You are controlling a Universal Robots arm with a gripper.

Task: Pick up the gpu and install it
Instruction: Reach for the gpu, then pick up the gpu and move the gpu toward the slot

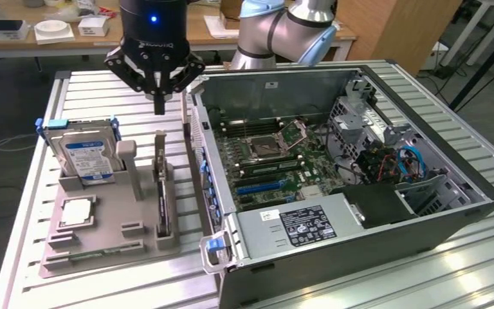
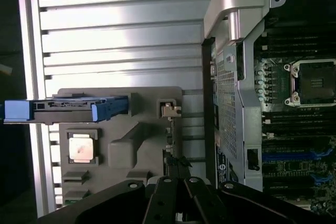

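The gpu point(image 1: 162, 199) is a thin black card standing on edge in a slot of the grey parts holder point(image 1: 136, 222), to the exterior view's left of the open computer case point(image 1: 453, 212). My gripper point(image 1: 159, 109) hangs above the card's far end with its fingers shut together and nothing between them, a clear gap below the tips. In the wrist view the card's edge point(image 2: 172, 158) shows just beyond the dark gripper linkage point(image 2: 178, 203). The motherboard point(image 1: 269, 164) lies exposed inside the case, with blue slots point(image 1: 260, 187) near its middle.
On the holder, a silver hard drive point(image 1: 88, 158) in a blue caddy stands upright, a processor chip point(image 1: 77, 212) lies flat, and a green memory stick point(image 1: 92, 256) sits at the near edge. The case wall point(image 1: 197, 148) rises right beside the holder. A ribbed metal table point(image 1: 84, 90) lies underneath.
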